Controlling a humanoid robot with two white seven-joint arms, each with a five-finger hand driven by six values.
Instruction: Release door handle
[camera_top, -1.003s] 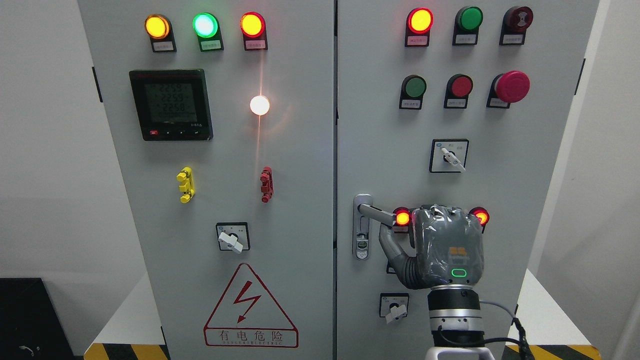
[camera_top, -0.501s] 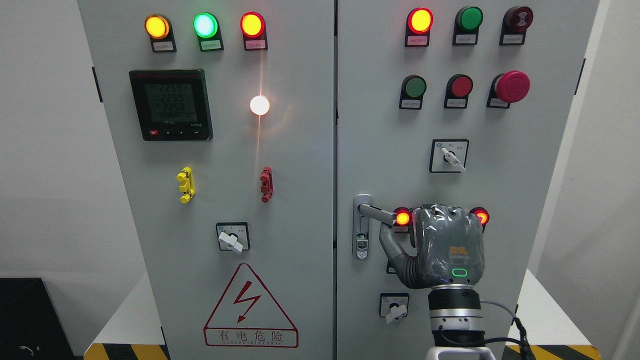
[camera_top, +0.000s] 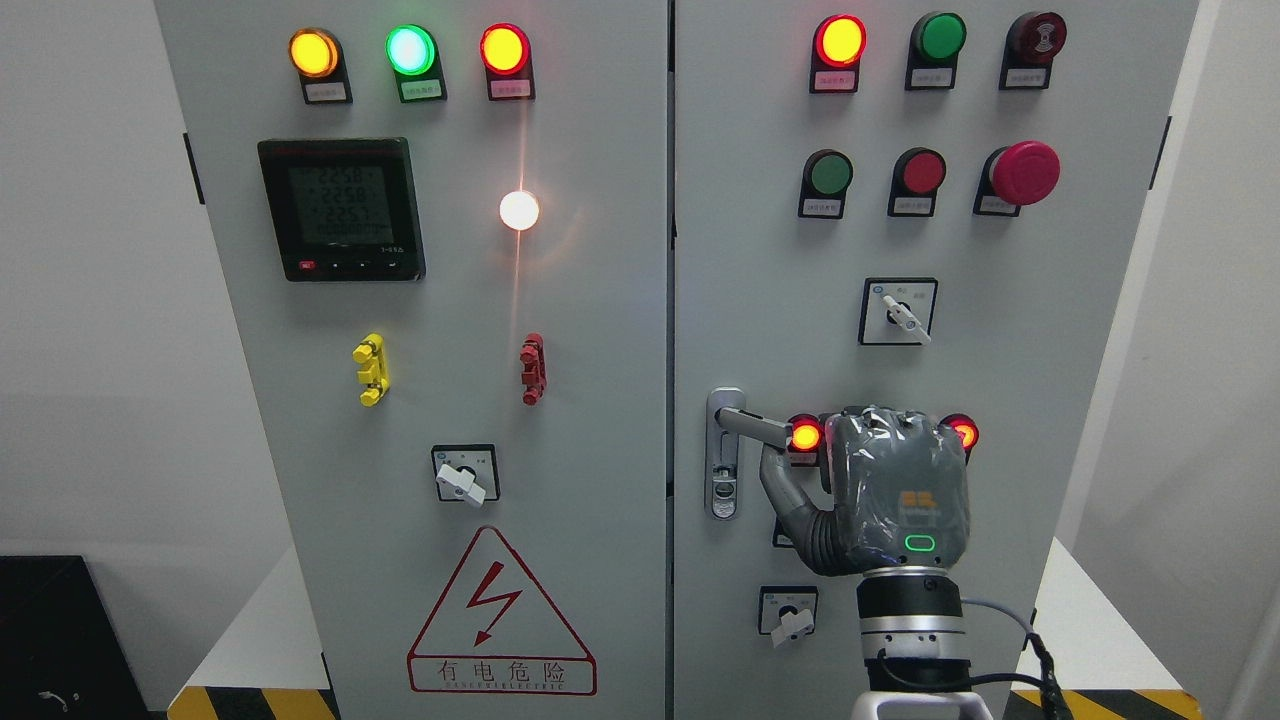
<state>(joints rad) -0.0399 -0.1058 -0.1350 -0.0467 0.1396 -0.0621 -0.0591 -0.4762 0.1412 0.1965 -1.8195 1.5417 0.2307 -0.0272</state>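
Gripping the door handle (camera_top: 752, 426), the right hand (camera_top: 885, 495) has its fingers to the right of the lever's outer end and its thumb beneath. Handle sits at the right cabinet door's (camera_top: 1000, 260) left edge, angled slightly downward, beside a lit red lamp (camera_top: 805, 436).

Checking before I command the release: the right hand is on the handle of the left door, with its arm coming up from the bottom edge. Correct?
Not quite. The head view shows the right hand at the handle of the right door, not the left door. The rest holds: its arm comes up from the bottom edge.
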